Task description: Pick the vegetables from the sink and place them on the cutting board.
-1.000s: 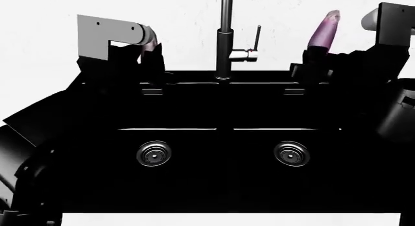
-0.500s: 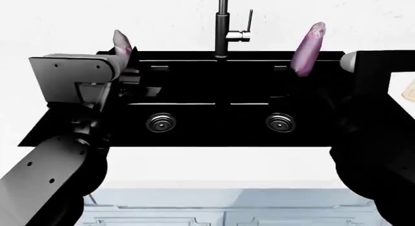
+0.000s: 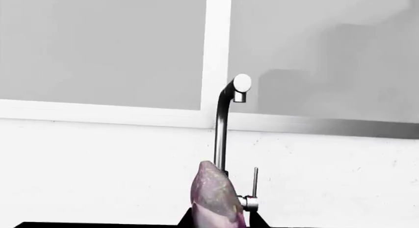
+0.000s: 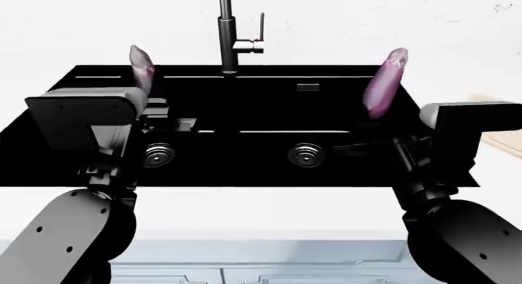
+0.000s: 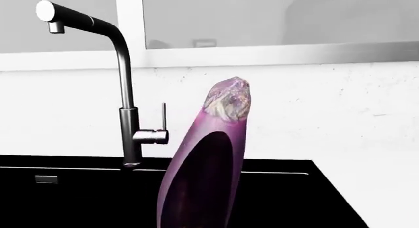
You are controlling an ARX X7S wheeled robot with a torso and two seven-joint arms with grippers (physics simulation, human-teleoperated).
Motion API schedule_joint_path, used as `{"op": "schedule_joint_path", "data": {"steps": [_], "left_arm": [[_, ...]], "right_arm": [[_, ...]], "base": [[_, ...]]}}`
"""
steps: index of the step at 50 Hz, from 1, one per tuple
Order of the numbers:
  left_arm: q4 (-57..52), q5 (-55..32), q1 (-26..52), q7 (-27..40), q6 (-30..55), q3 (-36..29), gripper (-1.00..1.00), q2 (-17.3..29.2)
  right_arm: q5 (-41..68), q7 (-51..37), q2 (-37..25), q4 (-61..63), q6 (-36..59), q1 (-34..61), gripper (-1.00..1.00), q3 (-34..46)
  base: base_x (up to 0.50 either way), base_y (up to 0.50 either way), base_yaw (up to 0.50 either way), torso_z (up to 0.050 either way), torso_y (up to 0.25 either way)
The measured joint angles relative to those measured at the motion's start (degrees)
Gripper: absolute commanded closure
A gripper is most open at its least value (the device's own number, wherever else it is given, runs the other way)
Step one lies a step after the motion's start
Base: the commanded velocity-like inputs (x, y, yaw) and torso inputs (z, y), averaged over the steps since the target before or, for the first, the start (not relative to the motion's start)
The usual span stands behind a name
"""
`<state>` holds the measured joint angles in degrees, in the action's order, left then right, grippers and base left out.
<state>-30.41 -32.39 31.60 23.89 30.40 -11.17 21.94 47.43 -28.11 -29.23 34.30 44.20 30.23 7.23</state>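
Both grippers hold a glossy purple eggplant upright above the black double-basin sink [image 4: 269, 116]. My left gripper [image 4: 153, 104] is shut on the lower end of one eggplant [image 4: 142, 65] over the left basin; its tip also shows in the left wrist view [image 3: 215, 196]. My right gripper [image 4: 373, 130] is shut on the other eggplant [image 4: 383, 85] over the right basin; it fills the middle of the right wrist view [image 5: 206, 169]. The jaws themselves are dark and mostly hidden. A sliver of the pale beige cutting board [image 4: 504, 136] shows at the right edge.
The tall dark steel faucet [image 4: 228, 36] stands behind the sink's middle, between the two raised eggplants. Two round steel drains [image 4: 306, 154] lie in the basins. White counter surrounds the sink; cabinet fronts [image 4: 244, 272] show below the front edge.
The head view has swung right and pulled back: sink and faucet slid left, the cutting board edge came into sight. Both arms still hold their eggplants upright.
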Motion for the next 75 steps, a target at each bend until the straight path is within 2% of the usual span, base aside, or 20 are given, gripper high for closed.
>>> {"op": "schedule_joint_path", "data": {"steps": [28,64,75], "left_arm": [[-1.5,0.1,-0.9,0.0,-1.1,-0.7,1.00,0.4],[-3.2,-1.0,-1.1,0.9,-1.1,-0.7,1.00,1.0],[-3.4,-1.2,-1.1,1.0,-1.2,-0.7,1.00,1.2]], "right_arm": [[-2.2,-0.9,-0.4,2.2,-2.1,-1.8,1.00,0.6],[-2.7,-3.2,-0.8,5.1,-1.1,-1.0,1.00,2.1],[-3.8,-3.3,-1.2,5.5,-1.2,-1.0,1.00,3.0]], "base": [[0.22,-0.50,0.00,0.000,0.001],[0.01,-0.50,0.00,0.000,0.001],[0.25,-0.48,0.00,0.001,0.001]]}}
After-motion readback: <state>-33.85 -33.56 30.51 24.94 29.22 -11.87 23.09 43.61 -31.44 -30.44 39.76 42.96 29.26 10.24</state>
